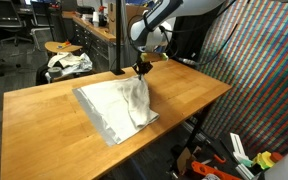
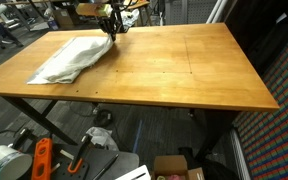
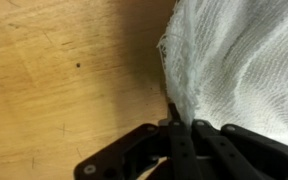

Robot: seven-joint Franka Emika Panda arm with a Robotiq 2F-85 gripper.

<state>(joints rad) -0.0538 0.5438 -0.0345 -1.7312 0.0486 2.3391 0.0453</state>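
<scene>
A white cloth (image 1: 119, 108) lies on the wooden table (image 1: 44, 120), toward the end away from the patterned curtain. My gripper (image 1: 141, 70) is at one corner of the cloth and holds it lifted, so that part of the cloth hangs in a fold below the fingers. In the other exterior view the gripper (image 2: 111, 31) is at the far end of the cloth (image 2: 69, 60). In the wrist view the jaws (image 3: 181, 125) are pressed together on the cloth's edge (image 3: 239, 60), with bare table wood (image 3: 64, 70) beside it.
A stool (image 1: 68, 62) with crumpled cloth stands beyond the table, with office chairs and a workbench behind it. A patterned curtain (image 1: 269, 60) hangs to one side. Beside the table lie an orange tool (image 2: 41, 160) and a cardboard box (image 2: 179, 168).
</scene>
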